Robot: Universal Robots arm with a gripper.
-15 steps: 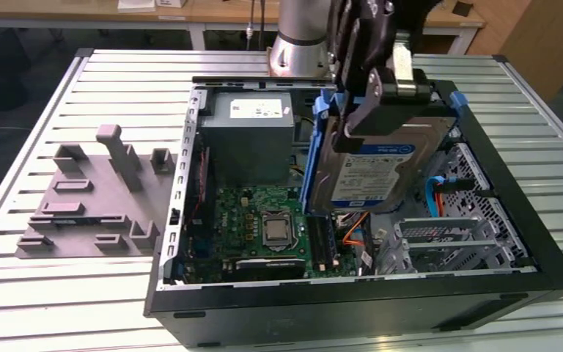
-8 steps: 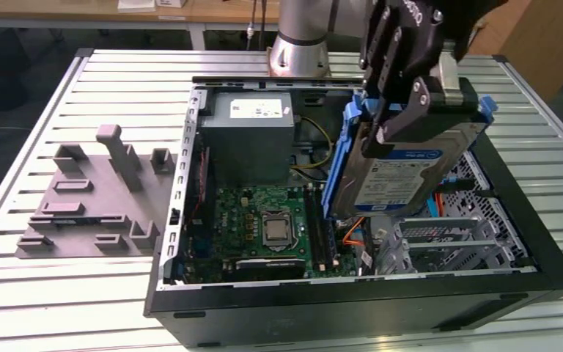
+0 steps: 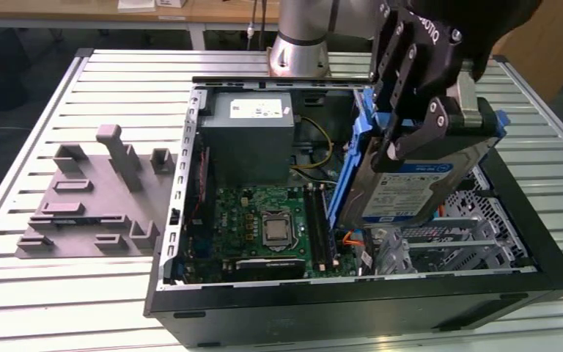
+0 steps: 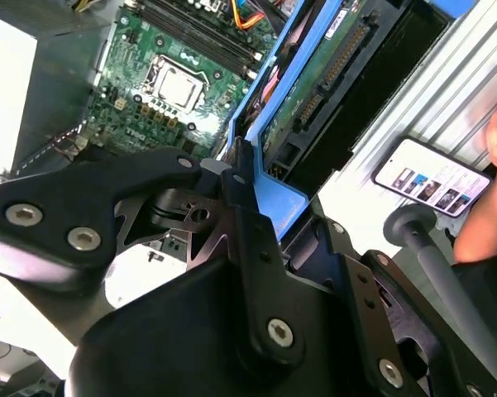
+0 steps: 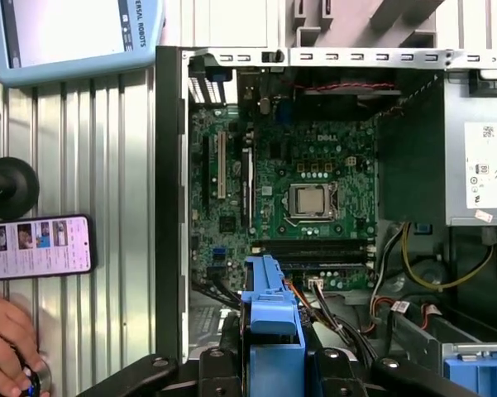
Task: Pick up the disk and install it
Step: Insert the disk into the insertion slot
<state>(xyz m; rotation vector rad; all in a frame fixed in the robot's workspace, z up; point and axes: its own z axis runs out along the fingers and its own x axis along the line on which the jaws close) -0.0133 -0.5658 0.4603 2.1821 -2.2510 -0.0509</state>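
Observation:
The disk (image 3: 409, 194), a silver drive with a white-and-blue label in a blue bracket (image 3: 352, 161), hangs tilted on edge above the right side of the open computer case (image 3: 360, 308). My black gripper (image 3: 428, 139) is shut on its upper end, one finger (image 3: 404, 147) lying across the label side. In the second wrist view the disk's green circuit side (image 4: 314, 74) and blue bracket (image 4: 277, 198) run away from the finger (image 4: 240, 186). In the first wrist view the blue bracket (image 5: 271, 318) sticks out from the gripper (image 5: 273, 364) over the case.
Inside the case lie the green motherboard (image 3: 267, 220), a grey power-supply box (image 3: 247, 136) and a perforated metal cage (image 3: 457, 238) under the disk. A grey fixture (image 3: 96, 198) sits at the exterior view's left. A phone (image 5: 37, 246), a hand (image 5: 8, 331) and a tablet (image 5: 66, 37) are beside the case.

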